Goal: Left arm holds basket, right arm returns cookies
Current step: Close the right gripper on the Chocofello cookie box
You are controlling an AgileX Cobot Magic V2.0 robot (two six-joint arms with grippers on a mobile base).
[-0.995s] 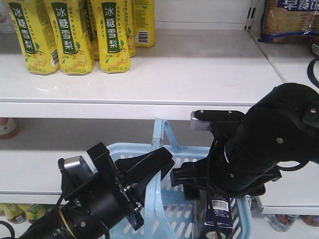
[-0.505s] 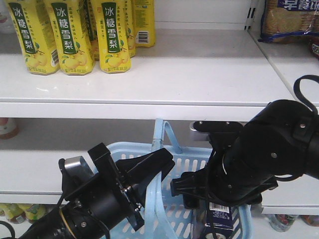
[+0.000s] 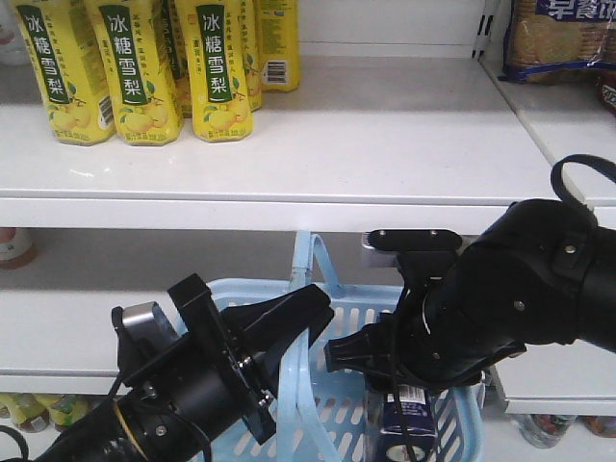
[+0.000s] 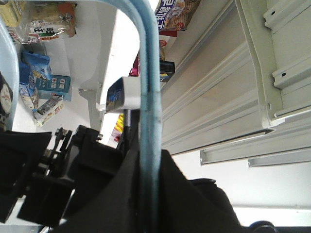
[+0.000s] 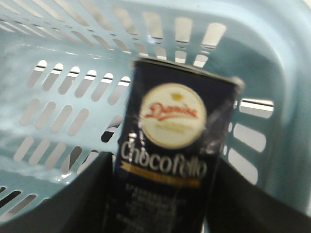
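The light blue basket [image 3: 351,294] hangs in front of the shelves. My left gripper [image 3: 306,313] is shut on its hoop handle [image 3: 310,265]. In the left wrist view the handle [image 4: 148,97] runs straight between the closed jaws of the left gripper [image 4: 148,162]. My right arm [image 3: 500,298] reaches down into the basket, and its gripper is visible there. The cookies [image 3: 406,423] stand upright in the basket's right end. In the right wrist view the right gripper [image 5: 163,162] is open, with a finger [image 5: 73,194] on each side of the cookies [image 5: 170,141].
A white shelf board [image 3: 289,207] juts out just above the basket and the right arm. Yellow drink cartons [image 3: 135,67] stand at its back left. A biscuit packet [image 3: 558,38] lies at the upper right. Small bottles [image 3: 14,245] stand on the lower shelf.
My right arm has sunk lower into the basket and shifted a little left, over the cookies. The carton has shifted slightly left. The left arm and basket have stayed put.
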